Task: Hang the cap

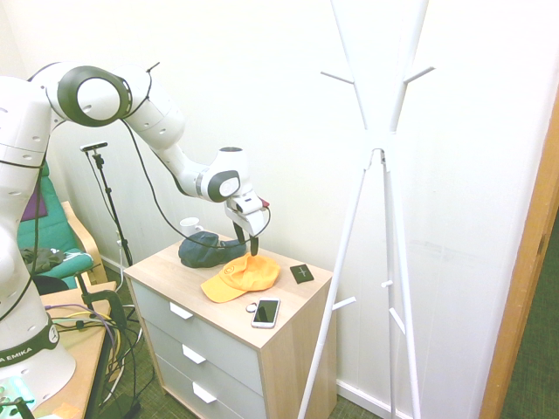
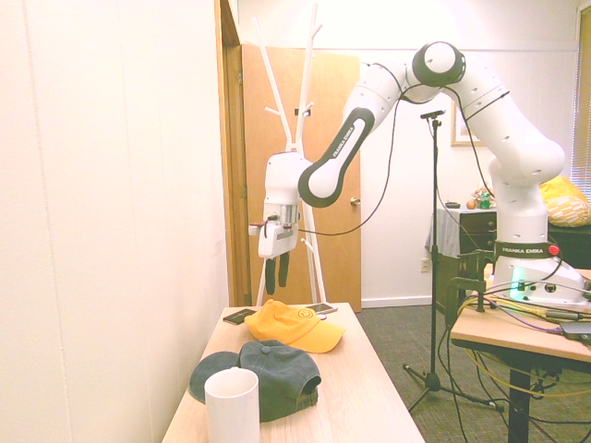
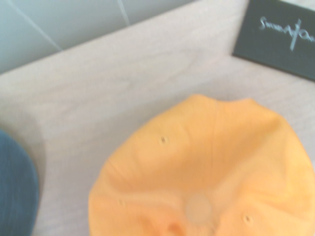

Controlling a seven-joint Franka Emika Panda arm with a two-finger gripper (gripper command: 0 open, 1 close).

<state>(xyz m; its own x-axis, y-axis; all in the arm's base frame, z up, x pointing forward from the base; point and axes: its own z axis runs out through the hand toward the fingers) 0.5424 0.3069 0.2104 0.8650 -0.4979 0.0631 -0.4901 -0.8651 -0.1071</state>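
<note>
The yellow-orange cap [image 1: 240, 278] lies on the wooden top of the dresser [image 1: 288, 327], brim towards the front left, its round logo showing. In the second exterior view the cap [image 2: 294, 325] rests near the far end of the top. My gripper [image 1: 247, 240] hangs a short way above the cap's crown, fingers pointing down, open and holding nothing; the gripper [image 2: 276, 275] is clearly apart from the fabric. The wrist view looks straight down on the cap [image 3: 206, 172]. The white coat rack [image 1: 376, 148] stands to the right of the dresser.
A dark navy cap [image 1: 205, 251] lies just behind and left of the yellow one, with a white mug [image 1: 190, 227] beyond it. A black card [image 1: 301, 273] and a phone [image 1: 265, 312] lie on the dresser top to the right. A wall runs close behind.
</note>
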